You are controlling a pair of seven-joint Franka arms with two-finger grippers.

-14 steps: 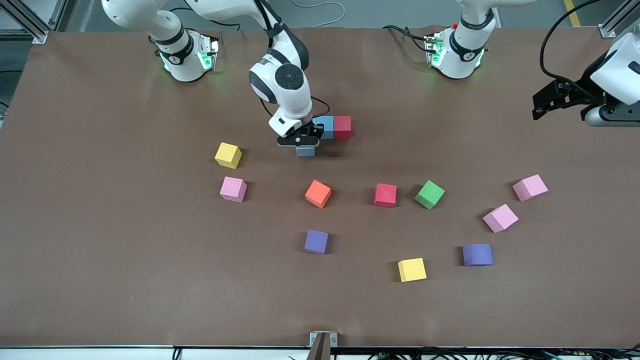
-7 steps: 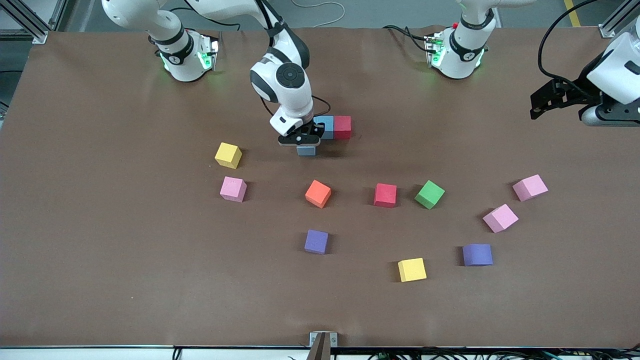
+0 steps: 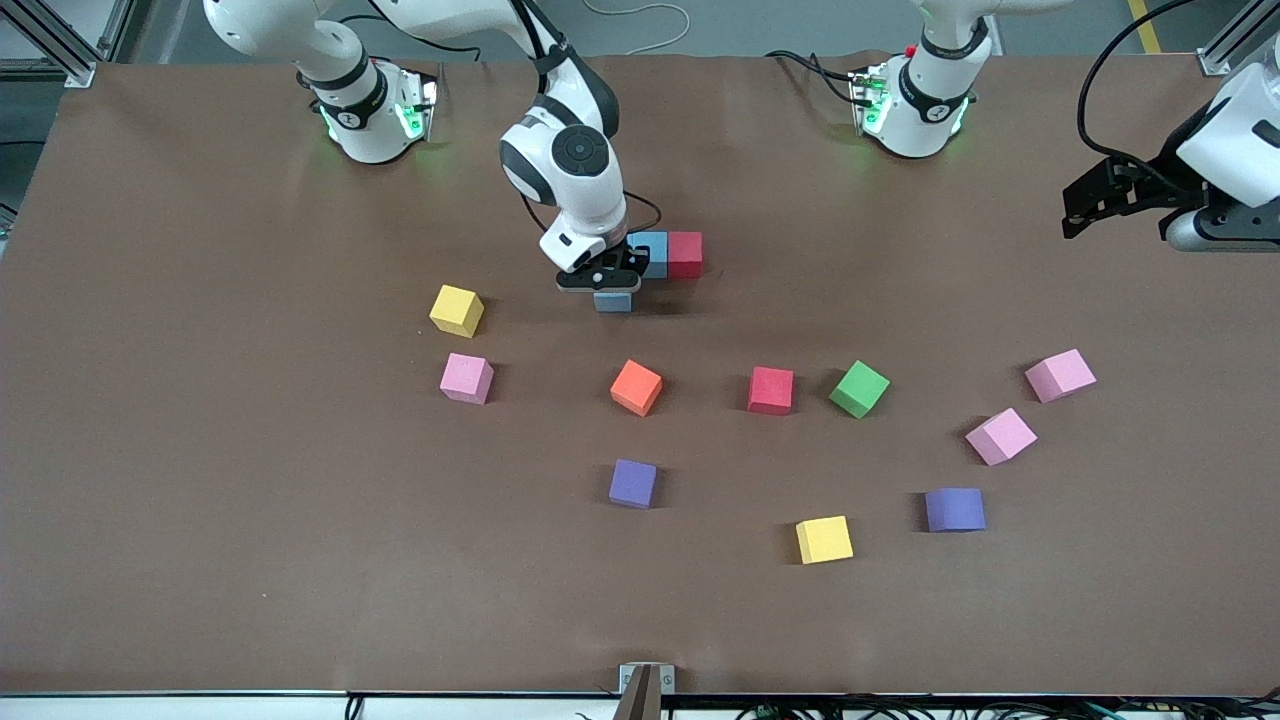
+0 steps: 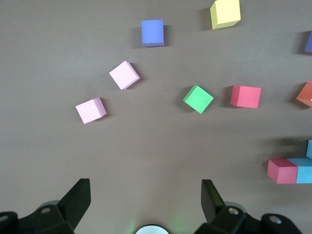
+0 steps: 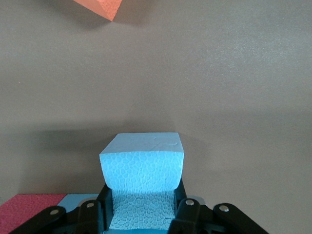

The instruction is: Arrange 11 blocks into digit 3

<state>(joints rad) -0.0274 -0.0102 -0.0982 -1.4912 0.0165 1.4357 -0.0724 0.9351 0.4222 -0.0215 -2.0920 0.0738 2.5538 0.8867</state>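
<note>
The right gripper (image 3: 610,290) is pressed together on a light blue block (image 3: 612,301), pinching it by two opposite sides just above the table (image 3: 200,450), close to the short row already laid there. This row has a second light blue block (image 3: 652,247) and a red block (image 3: 685,253) touching side by side, and its long axis runs along the table from one arm's end to the other, the red one toward the left arm's end. The gripper covers part of the row, so whether the held block touches it or the table cannot be told; in the right wrist view only the block's top and one face (image 5: 142,165) show, the rest sits between the fingers (image 5: 187,214). The loose blocks lie nearer to the front camera: yellow (image 3: 456,310), pink (image 3: 466,378), orange (image 3: 636,387), red (image 3: 771,390), green (image 3: 859,389), two more pink, two purple and one more yellow. The left gripper (image 4: 146,202) waits with its jaws spread wide over the left arm's end of the table, holding nothing; in the front view it is partly cut off at the edge.
</note>
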